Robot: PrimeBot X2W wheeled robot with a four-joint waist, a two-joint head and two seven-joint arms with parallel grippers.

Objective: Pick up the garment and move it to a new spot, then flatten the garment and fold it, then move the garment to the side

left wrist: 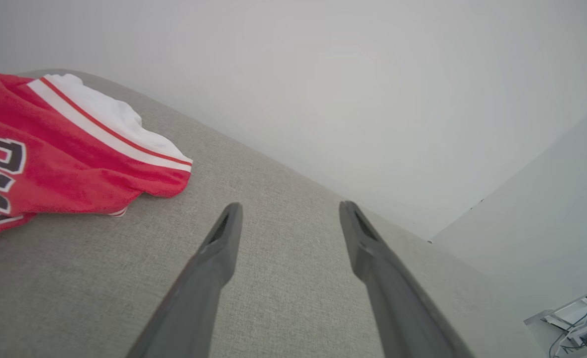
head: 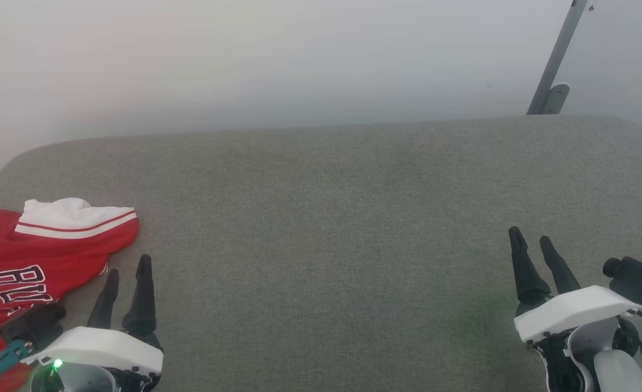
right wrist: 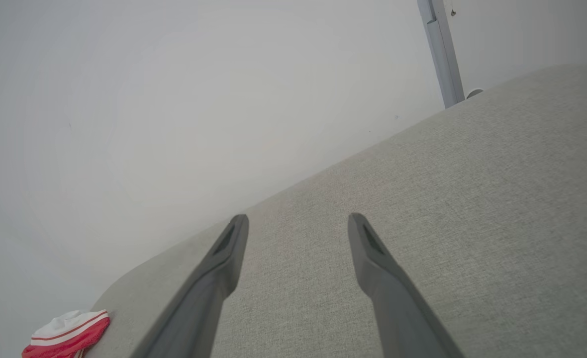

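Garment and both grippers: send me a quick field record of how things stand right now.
garment: red shirt, rumpled, lying at the left end of the grey padded surface, partly cut off by the head view's edge
visible detail: white sleeve end with red stripe, part of the black print
left gripper: jaws open, empty, just right of the garment, apart from it
right gripper: jaws open, empty, over bare surface at the right end
task stage: garment not yet picked up
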